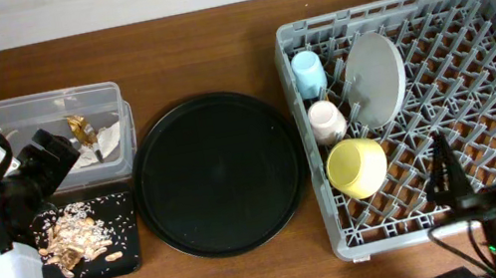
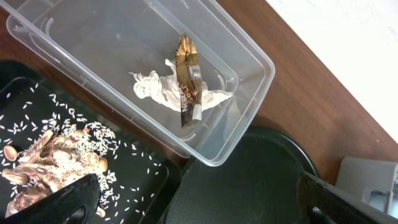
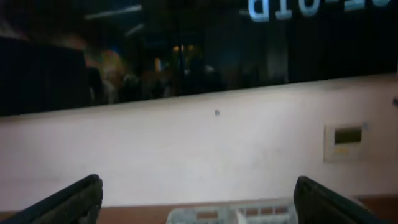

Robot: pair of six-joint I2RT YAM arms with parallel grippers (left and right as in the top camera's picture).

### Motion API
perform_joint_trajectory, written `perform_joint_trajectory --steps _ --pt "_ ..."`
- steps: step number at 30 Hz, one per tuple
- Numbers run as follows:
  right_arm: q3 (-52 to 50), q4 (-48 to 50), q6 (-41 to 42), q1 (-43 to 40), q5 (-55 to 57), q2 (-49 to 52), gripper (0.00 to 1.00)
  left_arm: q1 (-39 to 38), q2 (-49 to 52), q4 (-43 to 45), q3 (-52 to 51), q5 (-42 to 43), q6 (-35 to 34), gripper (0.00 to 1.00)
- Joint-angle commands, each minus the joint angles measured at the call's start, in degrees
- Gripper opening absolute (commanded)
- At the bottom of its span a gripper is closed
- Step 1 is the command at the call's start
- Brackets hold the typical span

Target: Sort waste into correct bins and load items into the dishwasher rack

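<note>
Left gripper [image 2: 199,200] spread; scraps [image 2: 43,167] in black tray [image 2: 138,171], tissue [image 2: 154,91] and wrapper [image 2: 188,78] in clear box [image 2: 81,34]

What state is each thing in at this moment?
clear box, open-topped, holding tissue and gold wrapper
flat black tray, holding food scraps
round black tray, nothing on it
rack, loaded along its left side
blue cup, in rack
pink cup, in rack
yellow bowl, in rack
plate, in rack, standing on edge
left end effector, open, empty
right end effector, open, empty
</note>
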Motion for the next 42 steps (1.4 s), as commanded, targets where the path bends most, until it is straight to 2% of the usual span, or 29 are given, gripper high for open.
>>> perform_joint_trajectory --steps 1,5,17,21,26,42 --pt "-10.6 6.1 8.9 -2.1 -0.3 -4.5 0.98 0.4 -0.2 0.0 0.5 0.6 -0.3 0.99" --pt "-19.6 10.9 12.4 -3.5 -0.5 -9.0 0.98 0.4 -0.1 0.0 0.5 0.6 -0.3 0.99" --pt "-35.1 12.4 12.4 -4.5 -3.1 -9.0 0.99 0.5 -0.1 0.0 0.5 0.6 -0.3 0.99" --pt "-35.7 6.7 11.8 -4.5 -2.9 -9.0 0.98 0.5 -0.1 0.0 0.5 0.6 -0.3 0.99" --pt "-35.7 6.7 7.1 -4.5 -2.9 -9.0 0.98 0.5 -0.1 0.0 0.5 0.6 -0.3 0.99" --pt "-35.7 6.7 7.0 -4.5 -3.1 -9.0 0.98 0.5 -0.1 0.0 0.5 0.6 -0.3 0.99"
